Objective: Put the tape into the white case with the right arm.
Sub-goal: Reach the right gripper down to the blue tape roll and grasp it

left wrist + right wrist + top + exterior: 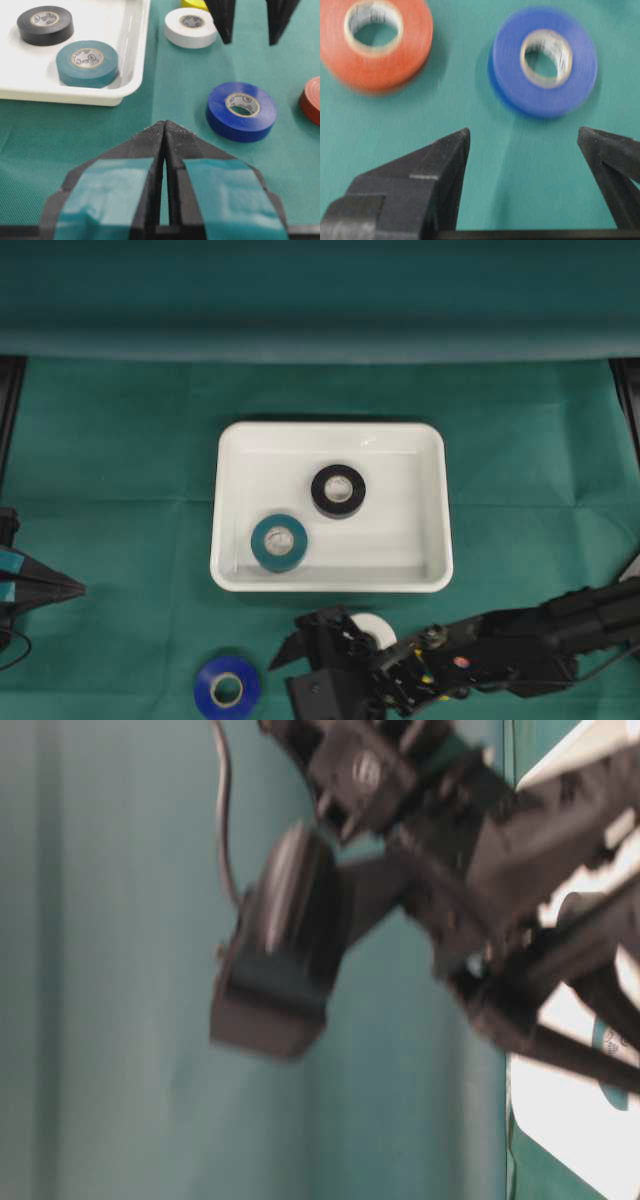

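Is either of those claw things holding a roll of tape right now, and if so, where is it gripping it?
No. The right gripper is open with only cloth between its fingers, near the blue roll. The left gripper is shut on nothing.

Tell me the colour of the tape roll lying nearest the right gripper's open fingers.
Blue tape roll, seen best in the right wrist view.

The white case [331, 507] holds a black roll [338, 490] and a teal roll [279, 542]; a blue roll [227, 688] lies outside.
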Tool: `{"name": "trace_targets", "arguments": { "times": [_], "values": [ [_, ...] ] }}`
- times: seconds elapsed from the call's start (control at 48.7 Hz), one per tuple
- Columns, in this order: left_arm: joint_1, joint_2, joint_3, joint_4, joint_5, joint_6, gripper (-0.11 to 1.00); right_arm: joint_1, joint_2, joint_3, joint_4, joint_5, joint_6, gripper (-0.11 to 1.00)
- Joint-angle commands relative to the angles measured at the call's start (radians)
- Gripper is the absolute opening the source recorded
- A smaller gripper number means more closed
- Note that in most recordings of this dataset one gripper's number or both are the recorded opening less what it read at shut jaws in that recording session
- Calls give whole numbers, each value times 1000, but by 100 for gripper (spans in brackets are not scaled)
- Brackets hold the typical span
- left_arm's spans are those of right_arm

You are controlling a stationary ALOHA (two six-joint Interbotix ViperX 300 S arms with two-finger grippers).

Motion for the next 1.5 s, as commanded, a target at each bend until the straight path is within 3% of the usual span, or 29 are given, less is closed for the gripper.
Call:
{"name": "trace_targets", "arguments": {
  "times": [0.0, 0.493, 1.479],
  "values": [
    [0, 9, -14, -2, -5, 2, 0, 6, 9, -63, -2, -5, 0, 62],
    [0, 8, -12, -2, -5, 2, 0, 8, 114, -215, -2, -8, 2, 62],
    [0, 9, -14, -2, -5, 2, 0, -3, 241, -276, -2, 9, 6, 62]
  ]
}}
